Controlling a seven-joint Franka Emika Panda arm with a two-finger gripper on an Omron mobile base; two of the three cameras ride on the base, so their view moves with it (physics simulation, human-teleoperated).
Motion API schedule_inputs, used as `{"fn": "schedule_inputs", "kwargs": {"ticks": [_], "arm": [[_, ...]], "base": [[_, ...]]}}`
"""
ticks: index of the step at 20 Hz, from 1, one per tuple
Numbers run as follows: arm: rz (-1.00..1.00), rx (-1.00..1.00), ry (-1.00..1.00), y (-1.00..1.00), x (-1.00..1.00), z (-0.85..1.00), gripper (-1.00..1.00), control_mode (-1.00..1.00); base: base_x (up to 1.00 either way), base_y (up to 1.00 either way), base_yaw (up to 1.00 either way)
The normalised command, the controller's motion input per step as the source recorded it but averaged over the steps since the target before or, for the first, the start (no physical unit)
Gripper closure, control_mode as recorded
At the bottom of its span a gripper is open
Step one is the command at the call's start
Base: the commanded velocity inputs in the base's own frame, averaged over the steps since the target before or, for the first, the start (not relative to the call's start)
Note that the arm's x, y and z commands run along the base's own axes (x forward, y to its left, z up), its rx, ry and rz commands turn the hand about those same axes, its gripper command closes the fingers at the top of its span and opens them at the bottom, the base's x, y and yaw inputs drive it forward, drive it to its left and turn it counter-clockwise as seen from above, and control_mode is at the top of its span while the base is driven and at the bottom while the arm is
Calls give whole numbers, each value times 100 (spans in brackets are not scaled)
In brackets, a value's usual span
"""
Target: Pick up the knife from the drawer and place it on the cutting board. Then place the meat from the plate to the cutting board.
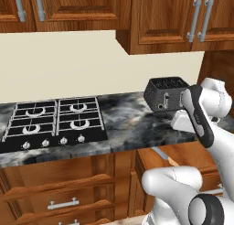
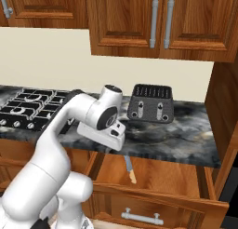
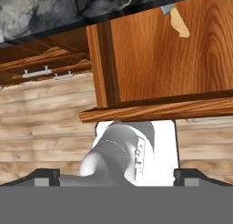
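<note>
Reddish-brown wooden drawer [image 2: 158, 177] stands open at lower centre of the right base view with the knife [image 2: 129, 170] lying inside, uncollected, while the gripper [image 3: 116, 175] hangs above it, jaws fully spread and empty; both placements remain outstanding.

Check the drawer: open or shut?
Open. The drawer is pulled out under the counter, its wooden floor exposed, with the knife lying inside.

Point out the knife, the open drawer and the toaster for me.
knife [image 2: 130, 171], right base view, on the blade-to-handle join.
drawer [image 2: 162, 177], right base view, on the bare wooden floor inside.
toaster [image 2: 151, 104], right base view, on its dark front face.
</note>
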Motion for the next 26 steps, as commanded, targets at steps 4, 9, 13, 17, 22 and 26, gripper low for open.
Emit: {"fn": "schedule_inputs", "kwargs": {"ticks": [4,9,13,17,22,26], "arm": [[0,0,8,-17,-3,-5,-100,-100],[0,0,2,0,0,-5,-100,-100],[0,0,0,0,-7,-4,-100,-100],[0,0,0,-3,-21,-9,-100,100],[0,0,0,0,0,0,-100,100],[0,0,0,0,0,0,-100,100]], "base": [[0,0,0],[0,0,0],[0,0,0],[-37,-12,0],[-76,-30,0],[-25,-9,0]]}}
